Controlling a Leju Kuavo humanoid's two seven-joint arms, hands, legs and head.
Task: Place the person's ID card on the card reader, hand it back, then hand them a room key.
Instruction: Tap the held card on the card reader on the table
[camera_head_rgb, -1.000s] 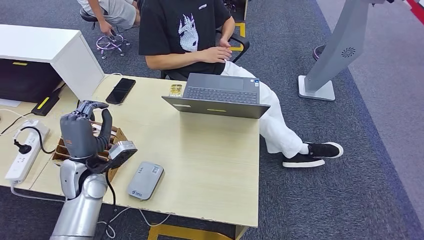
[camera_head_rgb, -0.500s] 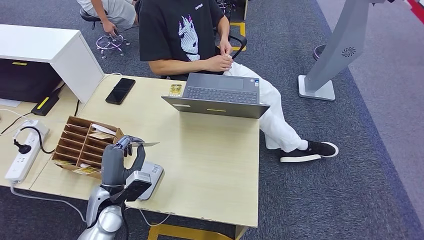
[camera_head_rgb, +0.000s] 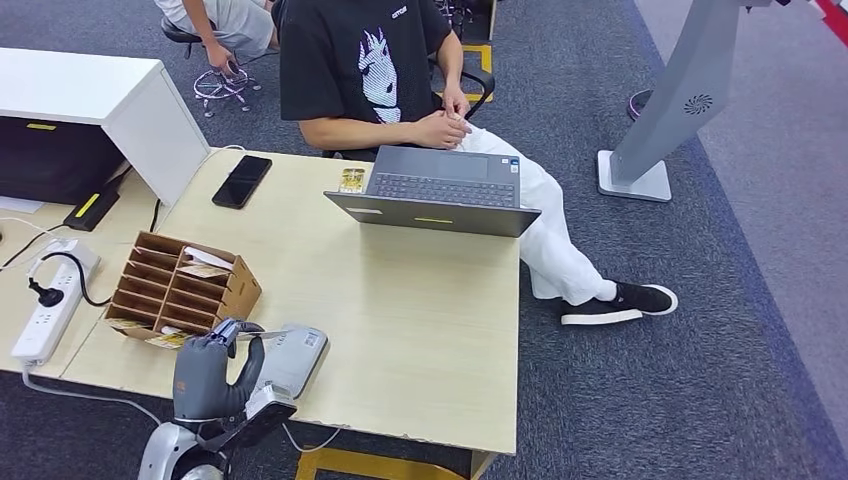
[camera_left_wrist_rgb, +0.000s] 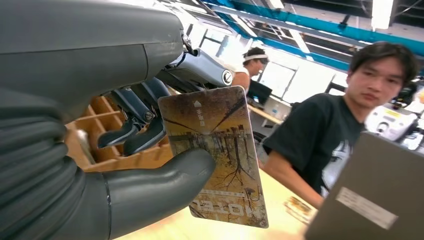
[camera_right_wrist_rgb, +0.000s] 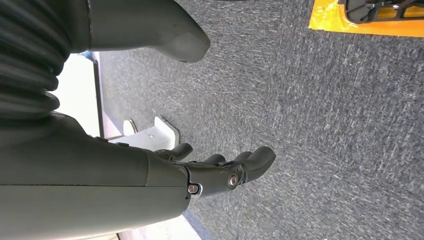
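My left hand (camera_head_rgb: 213, 372) hangs at the table's near edge, just in front of the grey card reader (camera_head_rgb: 295, 358). It pinches a room key card (camera_left_wrist_rgb: 217, 150) between thumb and fingers; the card is brown with a tree picture and the word HOTEL. From the head the card (camera_head_rgb: 264, 334) shows edge-on, held upright above the reader's left end. A seated person in a black T-shirt (camera_head_rgb: 365, 60) is behind the laptop, hands (camera_head_rgb: 442, 128) together. A small gold card (camera_head_rgb: 351, 180) lies left of the laptop. My right hand (camera_right_wrist_rgb: 220, 172) hangs over carpet, fingers loosely apart, holding nothing.
A wooden card organizer (camera_head_rgb: 180, 285) with several slots stands left of the reader. An open grey laptop (camera_head_rgb: 440, 190) sits at the table's far side, a black phone (camera_head_rgb: 241, 181) at the far left. A power strip (camera_head_rgb: 50, 305) and white cabinet (camera_head_rgb: 90, 100) are further left.
My left hand left the organizer with a key card pinched in it, then drew back and down to the table's near edge by the reader. The person brought both hands together.
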